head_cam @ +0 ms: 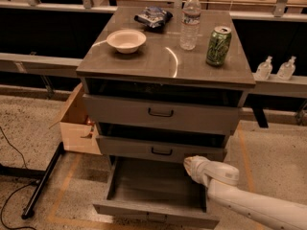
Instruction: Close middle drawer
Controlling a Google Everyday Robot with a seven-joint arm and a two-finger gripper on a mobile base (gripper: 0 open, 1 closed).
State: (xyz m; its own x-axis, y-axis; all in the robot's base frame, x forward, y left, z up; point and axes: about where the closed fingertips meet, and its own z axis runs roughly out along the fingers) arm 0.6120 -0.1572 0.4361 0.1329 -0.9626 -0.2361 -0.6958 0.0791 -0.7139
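Observation:
The middle drawer (pixel 129 146) is a wide grey drawer with a small dark wire handle (pixel 161 151). It is the second of three in the grey cabinet (pixel 163 61) and stands out a little, with a dark gap above it. My gripper (pixel 190 165) is the rounded white tip of the white arm (pixel 249 205) that comes in from the lower right. It sits at the drawer front's lower edge, just right of the handle. I cannot tell whether it touches the front.
The bottom drawer (pixel 153 207) is pulled far out and empty, under my arm. The top drawer (pixel 160 112) is slightly out. On the cabinet top stand a bowl (pixel 126 40), a water bottle (pixel 190 22), a green can (pixel 218 45) and a snack bag (pixel 153 16). A cardboard box (pixel 76 123) stands to the left.

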